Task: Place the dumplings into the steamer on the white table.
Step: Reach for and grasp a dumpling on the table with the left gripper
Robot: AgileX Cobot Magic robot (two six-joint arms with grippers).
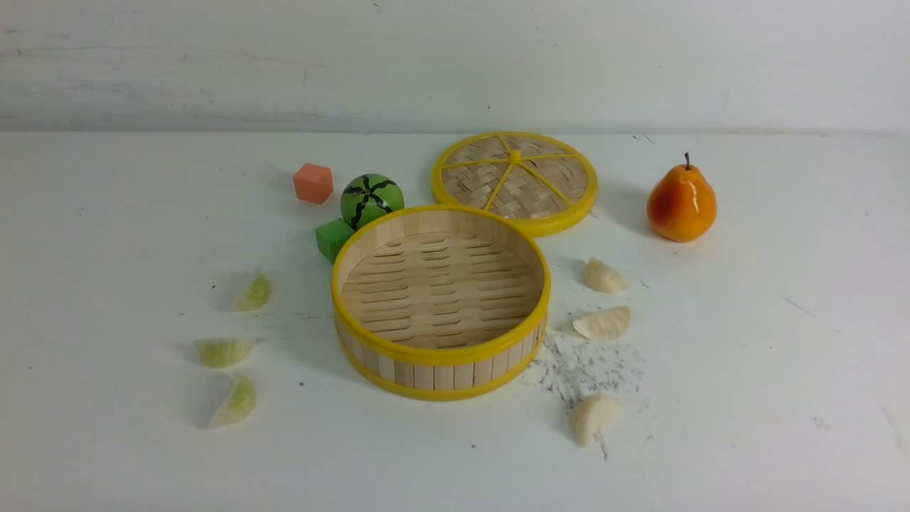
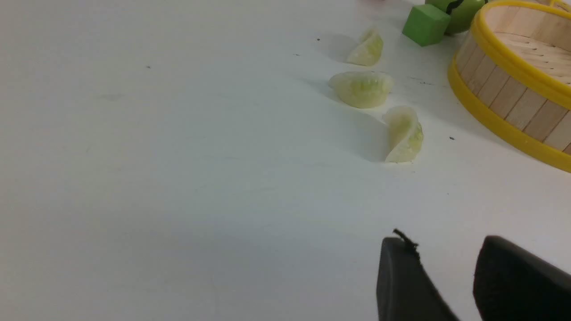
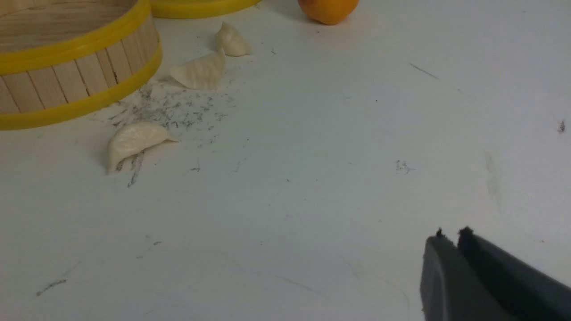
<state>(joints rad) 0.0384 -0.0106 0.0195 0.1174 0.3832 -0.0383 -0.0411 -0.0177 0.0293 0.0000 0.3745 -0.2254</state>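
Six dumplings [image 1: 225, 351] flank the empty steamer [image 1: 441, 353]; none loaded. Left tool [image 2: 441, 243] spread, right tool [image 3: 450, 234] pressed together; first pick-up likely next.

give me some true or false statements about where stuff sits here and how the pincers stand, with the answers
1. The steamer holds no dumplings. True.
2. The green dumplings lie on the robot's right of the steamer. False: the green dumplings lie on its left; the cream dumplings lie on its right.
3. The lid sits on the steamer. False: the lid lies flat behind it, off the steamer.
4. The right pincer is shut and holds nothing. True.
5. The left pincer is open. True.
6. The pear touches the steamer. False: the pear stands apart, to the right of the lid.
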